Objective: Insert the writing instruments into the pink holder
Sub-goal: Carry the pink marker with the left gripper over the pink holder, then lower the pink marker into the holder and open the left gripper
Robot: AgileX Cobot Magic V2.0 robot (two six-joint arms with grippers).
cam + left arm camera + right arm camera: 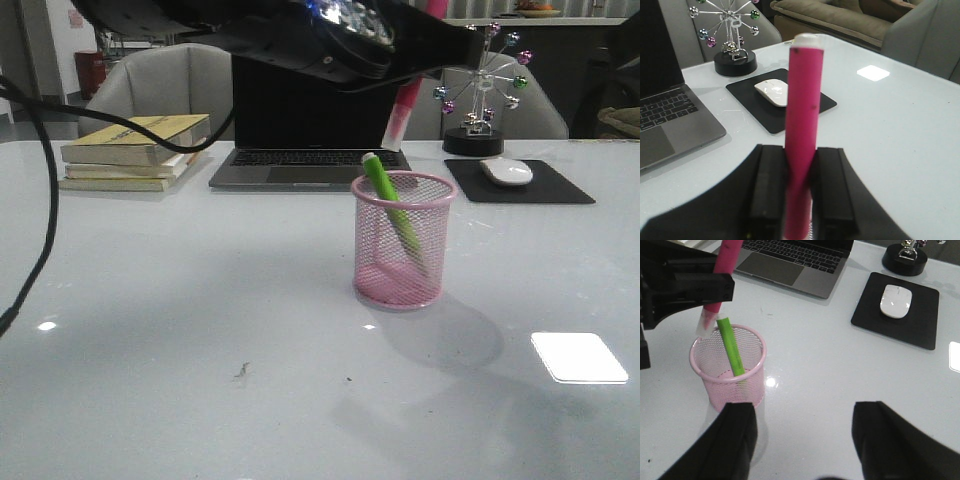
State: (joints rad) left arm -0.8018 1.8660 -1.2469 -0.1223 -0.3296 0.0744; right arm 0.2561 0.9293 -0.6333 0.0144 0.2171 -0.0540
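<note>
The green marker [395, 205] leans across the pink holder [402, 243], narrowing its open mouth.

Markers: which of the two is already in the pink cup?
The lime green marker leans inside the pink mesh holder. The pink marker is clamped in the left gripper above the cup.

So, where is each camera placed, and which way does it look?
Front: faces forward over the table at the pink wire-mesh cup; left arm overhead.
Left wrist: on the left hand, which grips the pink marker.
Right wrist: above the open right hand, looking down.
Shared: cup with lime green marker, front and right wrist.
</note>
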